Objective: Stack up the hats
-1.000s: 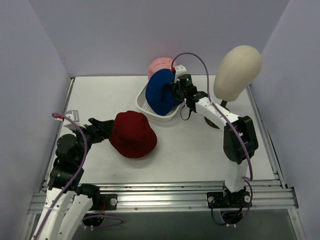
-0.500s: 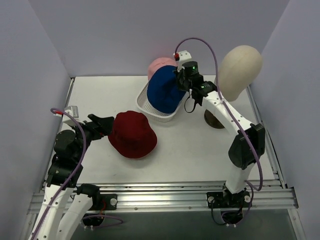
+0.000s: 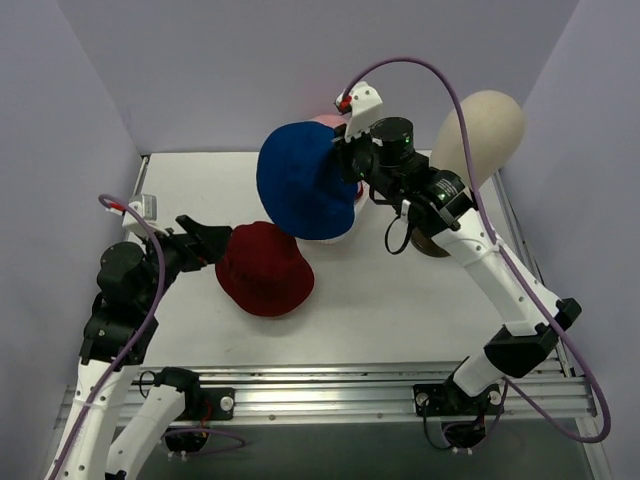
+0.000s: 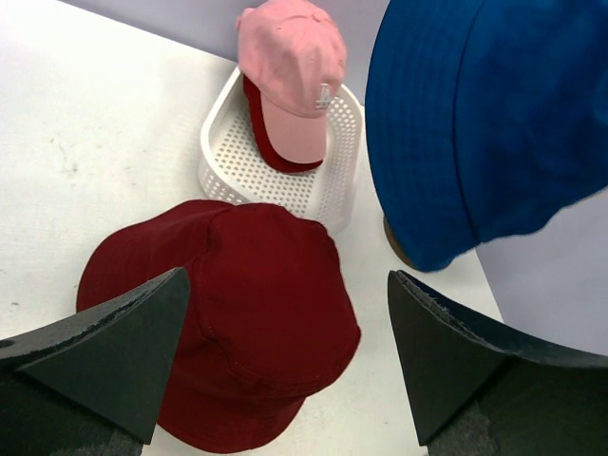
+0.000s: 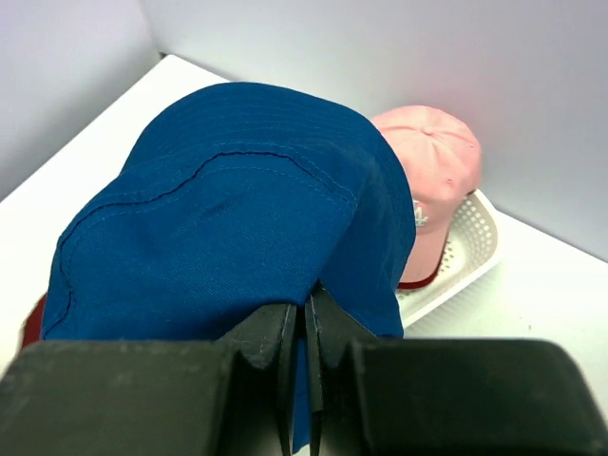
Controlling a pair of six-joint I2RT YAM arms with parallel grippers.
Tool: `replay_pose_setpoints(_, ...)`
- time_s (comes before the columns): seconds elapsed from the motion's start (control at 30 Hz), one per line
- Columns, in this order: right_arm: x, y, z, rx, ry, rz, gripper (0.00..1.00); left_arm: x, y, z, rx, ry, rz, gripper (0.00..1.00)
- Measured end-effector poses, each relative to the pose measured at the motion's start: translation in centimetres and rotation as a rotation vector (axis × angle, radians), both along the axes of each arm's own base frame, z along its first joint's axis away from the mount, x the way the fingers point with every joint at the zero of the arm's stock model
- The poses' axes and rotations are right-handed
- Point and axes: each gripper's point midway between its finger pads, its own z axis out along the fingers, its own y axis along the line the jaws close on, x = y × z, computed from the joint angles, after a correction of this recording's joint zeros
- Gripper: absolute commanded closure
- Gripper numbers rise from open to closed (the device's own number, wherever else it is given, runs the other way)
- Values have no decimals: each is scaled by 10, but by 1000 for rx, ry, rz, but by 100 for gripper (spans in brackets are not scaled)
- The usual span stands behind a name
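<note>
The right gripper (image 5: 306,309) is clamped shut on the edge of the royal-blue bucket hat (image 3: 303,180). The hat hangs in the air above the white perforated basket (image 4: 228,161), which holds the pink baseball cap (image 4: 294,76). The dark red bucket hat (image 3: 265,268) lies crown-up on the table just in front of the basket, with the left gripper (image 3: 205,243) beside it, jaws wide apart and empty. The step in hand appears to be the transfer of the blue hat: the next move calls for centring it over the red crown, lowering it, then releasing.
</note>
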Motion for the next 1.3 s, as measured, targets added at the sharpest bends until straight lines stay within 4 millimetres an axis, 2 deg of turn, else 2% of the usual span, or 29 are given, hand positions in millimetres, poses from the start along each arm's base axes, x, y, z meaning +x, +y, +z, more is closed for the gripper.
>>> replay_pose_setpoints(0.1,-29,9,12,5,-5,58,100,-1,-5,10,-4,-2,-32,6)
replay_pose_setpoints(0.2,-55,21,16,1,0,116,100,-4,-9,15,-5,-2,-57,6)
replay_pose_setpoints(0.33,-91,50,13,-15,12,215,100,-11,-11,15,-5,6,-77,6)
replay_pose_setpoints(0.5,-121,72,8,-38,18,283,100,-19,-10,26,6,7,-86,6)
replay_pose_setpoints(0.57,-123,76,5,-46,19,283,100,-20,-9,30,10,2,-84,6)
replay_pose_setpoints(0.73,-115,87,-13,-86,39,266,100,-23,1,22,25,29,-31,6)
replay_pose_setpoints(0.9,-103,103,-43,-149,72,258,100,-21,26,10,60,69,105,6)
replay_pose_setpoints(1.0,-98,114,-64,-188,100,261,100,-18,34,5,75,91,154,6)
replay_pose_setpoints(1.13,-93,125,-85,-218,126,271,100,-10,34,-4,74,119,167,6)
replay_pose_setpoints(1.3,-90,137,-104,-242,151,285,100,3,28,-28,53,196,147,5)
